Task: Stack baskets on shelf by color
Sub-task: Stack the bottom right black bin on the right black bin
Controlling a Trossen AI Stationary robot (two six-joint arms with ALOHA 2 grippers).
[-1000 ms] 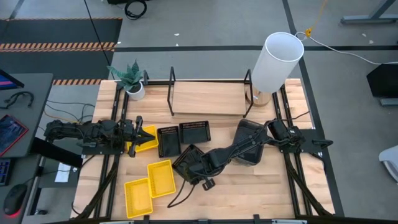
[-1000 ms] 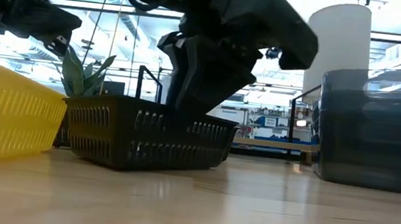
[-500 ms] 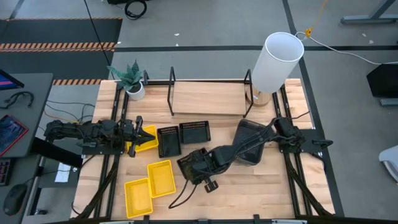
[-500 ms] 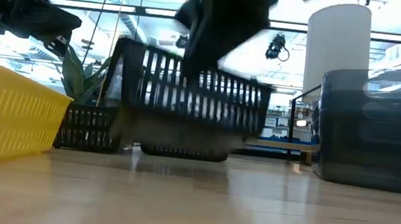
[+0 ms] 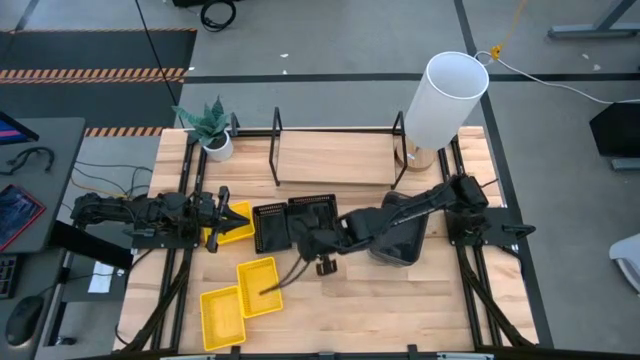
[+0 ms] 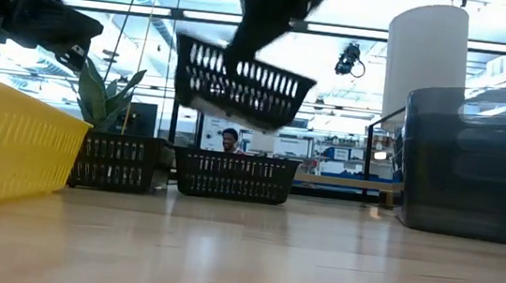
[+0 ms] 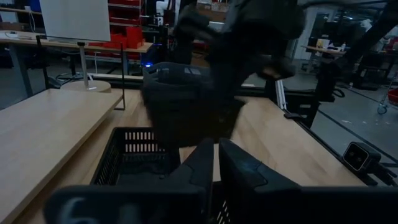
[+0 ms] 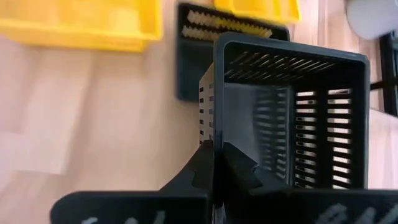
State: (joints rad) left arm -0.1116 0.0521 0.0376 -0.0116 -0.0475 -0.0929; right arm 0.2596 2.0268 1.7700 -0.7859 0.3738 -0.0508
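High view is showing the right claw (image 5: 312, 243) reaching across the middle of the desk (image 5: 400, 300), carrying a small black perforated basket (image 6: 240, 82) clear of the surface; in the low view that basket is hanging tilted in the air above the 2 other black baskets (image 6: 233, 175), which are sitting side by side on the desk just in front of the shelf (image 5: 335, 158). The right wrist view is showing the claw's fingers pinching narrow on 1 wall of the carried basket. The left claw (image 5: 228, 217) is resting at the left side, closed narrow above a yellow basket (image 5: 237, 226). 2 more yellow baskets (image 5: 258, 285) are lying nearer the front edge, and a dark grey stack (image 5: 400, 240) is sitting to the right.

The step in hand appears to be gathering the black ones into 1 pile. The next move is likely calling for levelling the carried basket, lining it over 1 of the black ones and lowering it to nest before letting go.
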